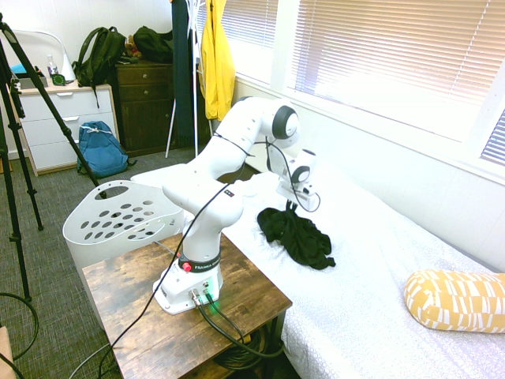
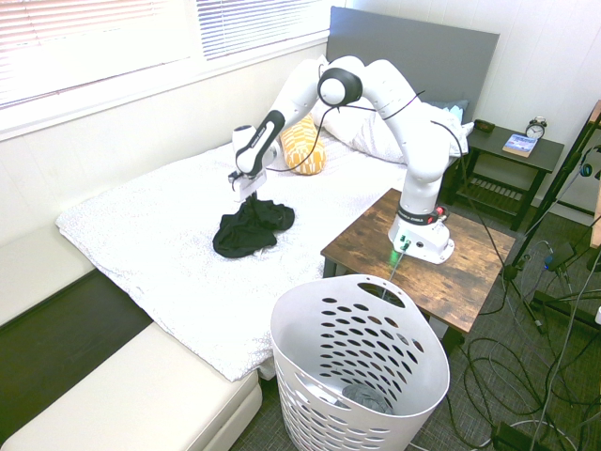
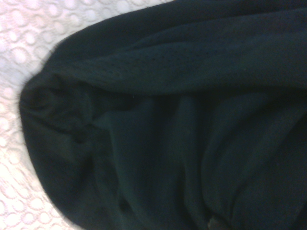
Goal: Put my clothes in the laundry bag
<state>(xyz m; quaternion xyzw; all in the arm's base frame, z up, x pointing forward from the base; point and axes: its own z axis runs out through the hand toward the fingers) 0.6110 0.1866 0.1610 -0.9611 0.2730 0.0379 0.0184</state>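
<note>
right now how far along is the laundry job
Already done, it seems: a grey cloth lies inside the white basket. In hand: the gripper is shut on the top of the black garment, most of which still rests on the bed. Left: lifting it clear, carrying it over and dropping it into the basket.

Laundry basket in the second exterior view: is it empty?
No, a grey cloth lies at the bottom inside the white basket.
</note>
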